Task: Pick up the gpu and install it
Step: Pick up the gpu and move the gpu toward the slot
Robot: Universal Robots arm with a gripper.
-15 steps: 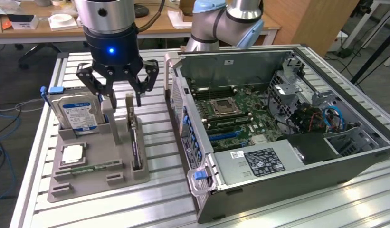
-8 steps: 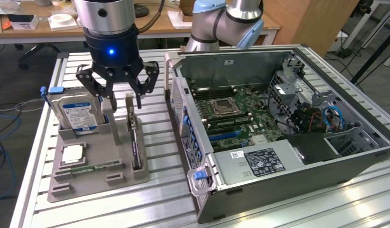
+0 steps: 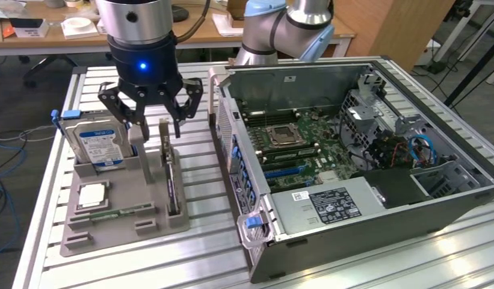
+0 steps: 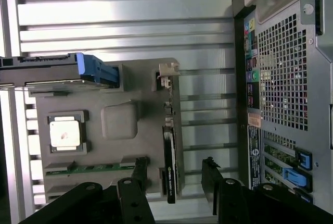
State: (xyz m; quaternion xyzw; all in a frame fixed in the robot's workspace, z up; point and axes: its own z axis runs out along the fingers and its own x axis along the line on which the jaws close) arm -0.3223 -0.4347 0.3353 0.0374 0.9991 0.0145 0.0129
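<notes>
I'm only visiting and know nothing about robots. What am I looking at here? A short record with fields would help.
Hand: open, over the gpu, a finger on each side, not gripping it
Gpu: standing on edge in the grey holder, not yet installed
Grey holder: on the slatted table, beside the computer case, to the exterior view's left
Also in holder: hard drive upright; processor chip lying flat; memory stick standing on its long edge
Computer case: side open, motherboard exposed
</notes>
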